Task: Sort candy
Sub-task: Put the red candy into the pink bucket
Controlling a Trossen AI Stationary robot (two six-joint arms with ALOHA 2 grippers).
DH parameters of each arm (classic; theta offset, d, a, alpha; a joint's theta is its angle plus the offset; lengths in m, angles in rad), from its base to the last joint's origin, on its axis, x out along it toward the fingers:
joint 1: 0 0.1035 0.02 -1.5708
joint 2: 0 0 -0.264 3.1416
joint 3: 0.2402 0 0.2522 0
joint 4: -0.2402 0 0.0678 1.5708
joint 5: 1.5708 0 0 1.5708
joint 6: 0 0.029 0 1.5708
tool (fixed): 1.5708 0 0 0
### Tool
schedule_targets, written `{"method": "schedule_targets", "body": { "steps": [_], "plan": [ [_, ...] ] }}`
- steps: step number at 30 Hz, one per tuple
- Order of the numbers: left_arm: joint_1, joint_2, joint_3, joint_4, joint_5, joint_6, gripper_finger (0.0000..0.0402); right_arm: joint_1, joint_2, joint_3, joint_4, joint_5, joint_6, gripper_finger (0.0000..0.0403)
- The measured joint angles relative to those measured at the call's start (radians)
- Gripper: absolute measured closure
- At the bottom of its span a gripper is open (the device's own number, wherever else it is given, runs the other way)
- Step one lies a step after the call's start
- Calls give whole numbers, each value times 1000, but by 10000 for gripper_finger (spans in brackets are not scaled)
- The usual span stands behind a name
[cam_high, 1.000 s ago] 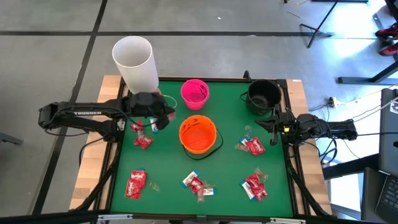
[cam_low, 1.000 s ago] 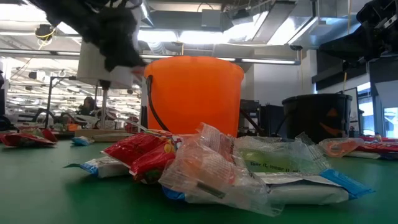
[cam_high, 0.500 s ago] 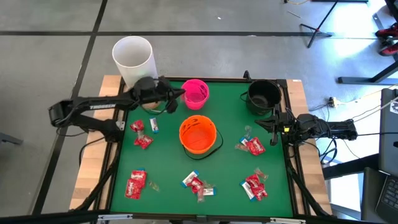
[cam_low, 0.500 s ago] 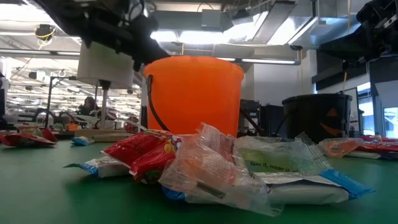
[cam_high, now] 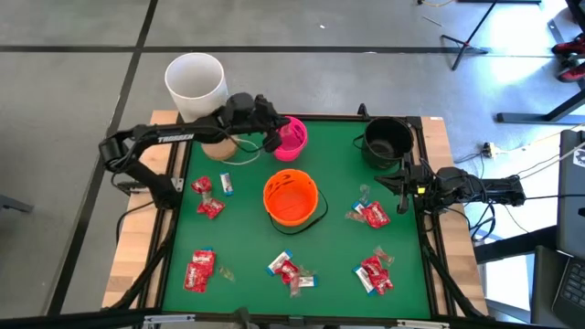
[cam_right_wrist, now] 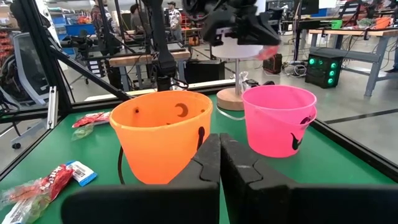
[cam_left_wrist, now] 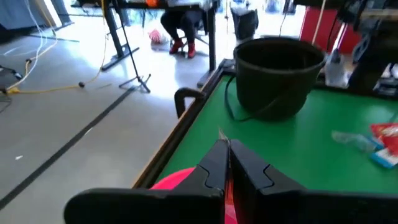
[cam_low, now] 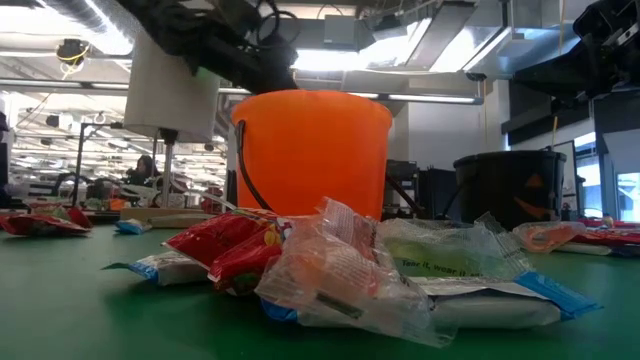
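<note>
Hovering over pink bucket (cam_high: 289, 137): left gripper (cam_high: 274, 139), possibly pinching candy (cam_right_wrist: 270, 52)

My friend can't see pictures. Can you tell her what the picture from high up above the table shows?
The left arm's tool, shut, hangs over the small pink plastic bucket at the back of the green table. An orange plastic bucket stands in the middle, a black bucket at the back right, and red-wrapped candy lies scattered around. The right arm's tool waits at the right edge.
</note>
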Motion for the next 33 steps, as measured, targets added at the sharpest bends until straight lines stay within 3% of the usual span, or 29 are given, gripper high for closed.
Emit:
{"method": "schedule_targets", "body": {
  "steps": [11, 24, 33],
  "plan": [
    [38, 95, 41, -65, 1, 3, 401, 0, 0, 0, 0, 0, 0, 402],
    [37, 96, 41, -92, 2, 29, 399, 0, 0, 0, 0, 0, 0, 402],
    [44, 96, 41, -92, 1, 30, 316, 0, 0, 0, 0, 0, 0, 402]
  ]
}}
